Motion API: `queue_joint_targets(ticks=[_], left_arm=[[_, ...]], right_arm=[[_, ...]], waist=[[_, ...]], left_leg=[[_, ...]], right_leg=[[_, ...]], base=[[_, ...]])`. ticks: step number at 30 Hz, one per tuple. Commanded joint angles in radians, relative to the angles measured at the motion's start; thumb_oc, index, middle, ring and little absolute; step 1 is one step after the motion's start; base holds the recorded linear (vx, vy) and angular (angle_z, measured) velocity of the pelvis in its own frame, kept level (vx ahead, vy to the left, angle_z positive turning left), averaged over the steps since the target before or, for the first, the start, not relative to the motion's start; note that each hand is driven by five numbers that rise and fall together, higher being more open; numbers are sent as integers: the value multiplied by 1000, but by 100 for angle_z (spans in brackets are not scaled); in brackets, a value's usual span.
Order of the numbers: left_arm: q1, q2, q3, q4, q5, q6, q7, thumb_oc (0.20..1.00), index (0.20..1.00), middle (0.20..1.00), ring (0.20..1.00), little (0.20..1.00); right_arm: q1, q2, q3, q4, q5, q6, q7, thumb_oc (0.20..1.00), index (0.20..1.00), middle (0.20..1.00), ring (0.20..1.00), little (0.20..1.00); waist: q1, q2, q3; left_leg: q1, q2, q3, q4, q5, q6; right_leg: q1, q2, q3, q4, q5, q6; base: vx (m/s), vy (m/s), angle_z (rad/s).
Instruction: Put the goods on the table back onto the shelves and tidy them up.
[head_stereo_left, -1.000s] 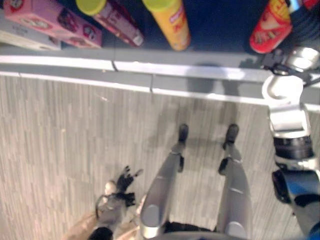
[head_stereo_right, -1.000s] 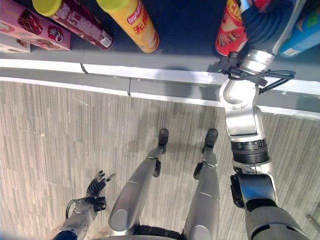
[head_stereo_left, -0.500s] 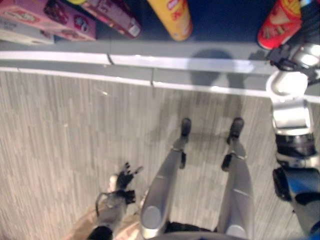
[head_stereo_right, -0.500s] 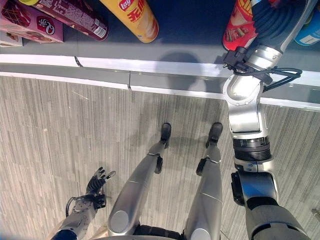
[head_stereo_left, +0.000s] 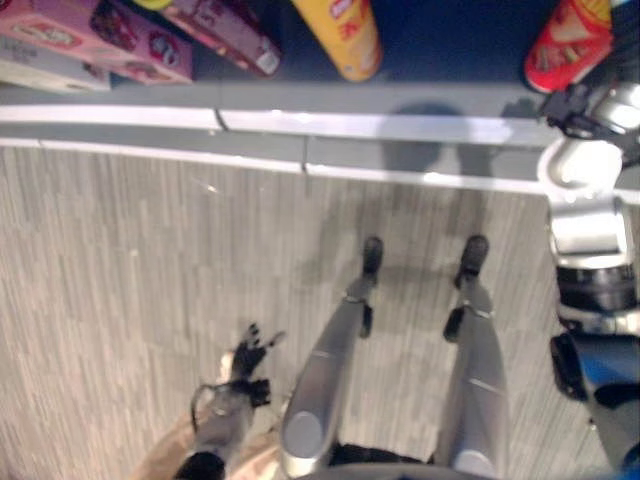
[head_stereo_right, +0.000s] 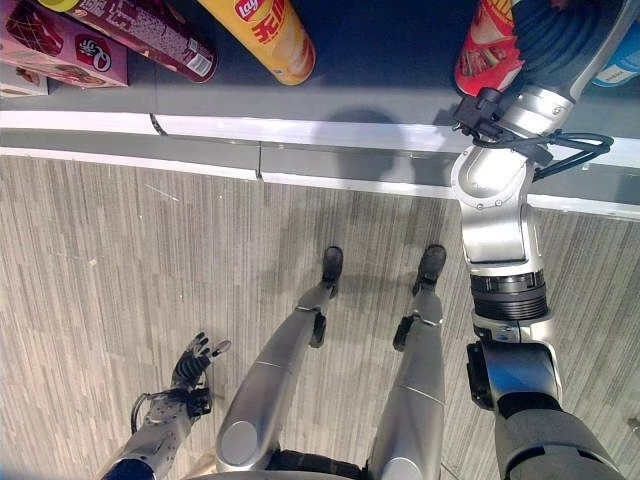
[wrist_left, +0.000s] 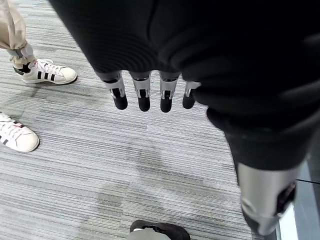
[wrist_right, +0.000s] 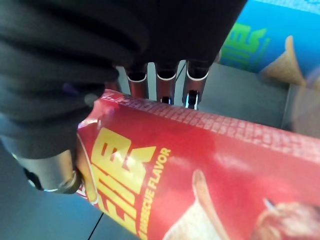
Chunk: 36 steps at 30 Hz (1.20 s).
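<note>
The right arm is reaching up and forward to the grey shelf (head_stereo_right: 350, 100), where the right hand (wrist_right: 75, 60) is gripping a red snack canister (wrist_right: 200, 175): in the right wrist view the fingers (wrist_right: 162, 82) are wrapping over the far side of the canister and the thumb is lying against its near end, so the hand is clamped on it. In the right eye view the red snack canister is sitting at the right end of the shelf, partly covered by the dark ribbed wrist cover, with a blue snack package (wrist_right: 260, 47) just beside it on the far side. Further left on the same shelf an orange snack canister (head_stereo_right: 262, 35) is standing upright near the front edge, well apart from the red one. To its left a maroon snack canister (head_stereo_right: 150, 35) is standing upright, and a pink box (head_stereo_right: 60, 50) is resting beside that at the left end. The left hand (head_stereo_right: 192, 362) is hanging low at the robot's left side above the grey striped carpet (head_stereo_right: 120, 260), with its fingers (wrist_left: 142, 97) straight, spread apart and holding nothing. In the left wrist view a person's white striped sneakers (wrist_left: 47, 72) are standing on the carpet near that hand.
</note>
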Motion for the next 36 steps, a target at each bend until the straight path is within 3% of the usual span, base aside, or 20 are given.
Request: queue_joint_targets(ticks=[1,10,12,15,16,29,36], left_arm=[[38,39,-37,-9,-49,-3,20,1000,1000,1000,1000,1000],[38,39,-37,-9,-49,-3,20,1000,1000,1000,1000,1000],[48,35,-40,-21,-48,-7,19,1000,1000,1000,1000,1000],[50,37,-44,-23,-46,-8,22,1000,1000,1000,1000,1000],[43,38,-41,-17,-43,-13,27,1000,1000,1000,1000,1000],[37,34,-37,-7,-54,-11,32,1000,1000,1000,1000,1000],[30,10,-37,22,-67,8,28,1000,1000,1000,1000,1000]], right_arm=[[-57,-100,-5,-89,-37,-34,-28,200,200,200,200,200],[-57,-100,-5,-89,-37,-34,-28,200,200,200,200,200],[-69,-133,-6,-65,-60,-14,-52,200,200,200,200,200],[-48,-108,15,-65,-53,-20,-48,200,200,200,200,200],[-68,-121,33,-45,-49,-11,-59,1000,1000,1000,1000,1000],[-53,-113,40,-51,-33,-12,-58,1000,1000,1000,1000,1000],[94,-16,3,-98,138,-88,13,1000,1000,1000,1000,1000]], waist=[[-23,93,-22],[-23,93,-22],[-22,108,-22],[-21,115,-22],[-20,116,-22],[-26,100,-22],[-54,49,-22]], left_leg=[[-75,27,-6,56,-74,-37],[-75,27,-6,56,-74,-37],[-79,23,-1,42,-66,-38],[-79,20,7,38,-61,-38],[-79,15,10,19,-47,-41],[-69,19,11,7,-40,-47],[-26,33,11,-32,-25,-55]], right_leg=[[37,-61,12,54,-103,60],[37,-61,12,54,-103,60],[25,-64,18,55,-99,62],[25,-66,23,44,-88,64],[24,-68,28,28,-74,69],[37,-65,29,7,-64,71],[94,-54,10,-46,-45,73]], base=[[0,0,0],[0,0,0],[8,16,0],[-60,63,-2],[-90,63,-6],[-9,6,-2],[0,0,0]])
